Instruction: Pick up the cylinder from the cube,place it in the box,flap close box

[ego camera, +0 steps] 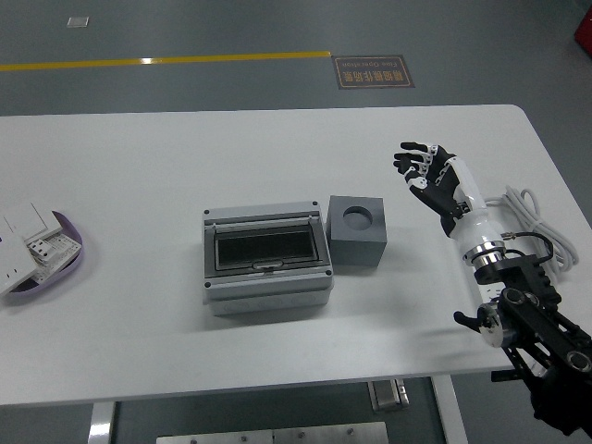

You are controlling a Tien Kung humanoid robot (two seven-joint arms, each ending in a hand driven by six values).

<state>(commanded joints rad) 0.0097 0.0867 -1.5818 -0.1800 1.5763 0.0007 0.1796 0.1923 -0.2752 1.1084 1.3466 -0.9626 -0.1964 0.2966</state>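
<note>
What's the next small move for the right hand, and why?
Probably keep the open right hand about where it is, right of the round socket in the grey cube. The hand hovers to the cube's right, holding nothing. The grey box with a clear flap already looks closed, and whether a cylinder sits in the socket is unclear.

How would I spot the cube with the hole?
Start at the white table and find the grey box with a dark window near its middle. The cube sits against the box's right side: smaller, darker grey, with one round hole on top.
</note>
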